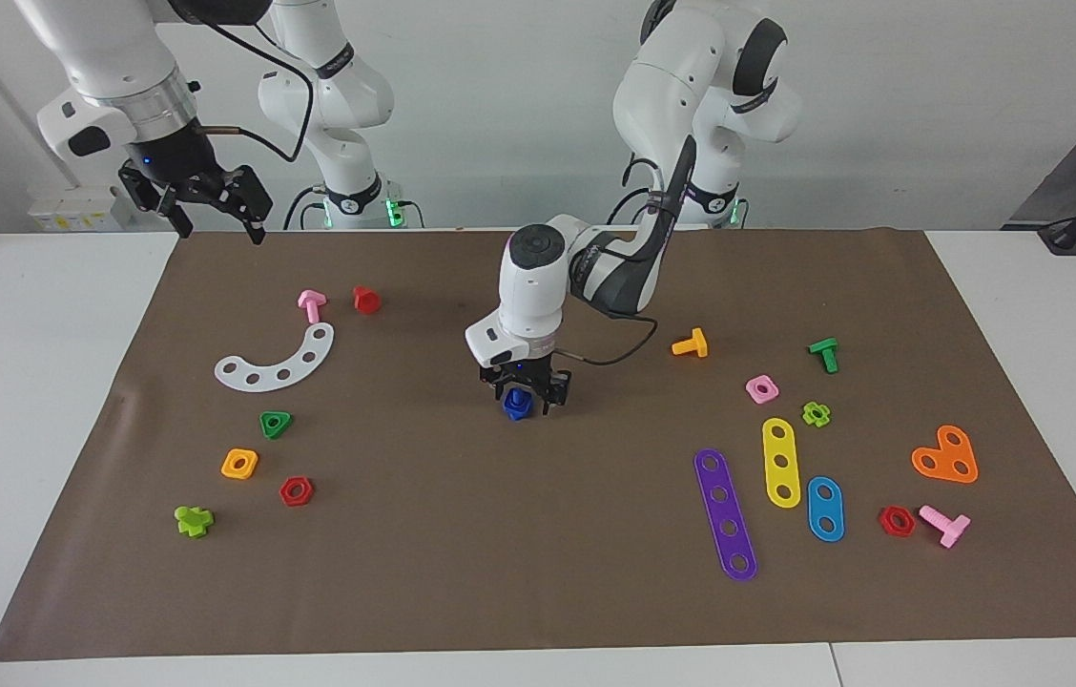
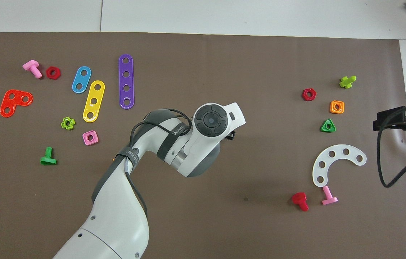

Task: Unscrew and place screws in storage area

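A small blue screw stands stem up in the middle of the brown mat. My left gripper has come straight down over it, and its black fingers straddle the screw close to the mat, still a little apart from it. In the overhead view the left arm's wrist hides the screw. My right gripper waits open in the air over the mat's edge at the right arm's end. No marked storage area shows in either view.
Toward the right arm's end lie a white curved plate, a pink bolt, a red bolt and several nuts. Toward the left arm's end lie an orange bolt, a purple strip and several other coloured pieces.
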Tool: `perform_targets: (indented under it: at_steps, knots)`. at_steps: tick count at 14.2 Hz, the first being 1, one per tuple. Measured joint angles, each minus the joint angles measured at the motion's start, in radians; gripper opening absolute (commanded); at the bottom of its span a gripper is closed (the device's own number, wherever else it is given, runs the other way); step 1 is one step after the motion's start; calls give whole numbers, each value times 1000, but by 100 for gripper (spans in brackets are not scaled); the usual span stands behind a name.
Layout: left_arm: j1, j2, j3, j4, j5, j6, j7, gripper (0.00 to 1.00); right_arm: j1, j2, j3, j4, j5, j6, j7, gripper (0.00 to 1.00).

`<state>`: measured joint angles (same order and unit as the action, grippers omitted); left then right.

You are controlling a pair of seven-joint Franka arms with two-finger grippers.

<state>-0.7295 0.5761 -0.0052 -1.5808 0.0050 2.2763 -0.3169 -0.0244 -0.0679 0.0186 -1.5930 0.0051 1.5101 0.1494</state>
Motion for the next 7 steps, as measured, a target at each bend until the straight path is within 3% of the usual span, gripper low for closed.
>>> perform_targets:
  at_steps: [4, 7]
  knots:
    - [-1, 1, -1, -5, 0, 0, 0, 60, 0, 0, 0, 0, 0, 0, 0, 100]
    - [-1, 1, -1, -7, 0, -1, 0, 28, 0, 0, 0, 0, 0, 0, 0, 100]
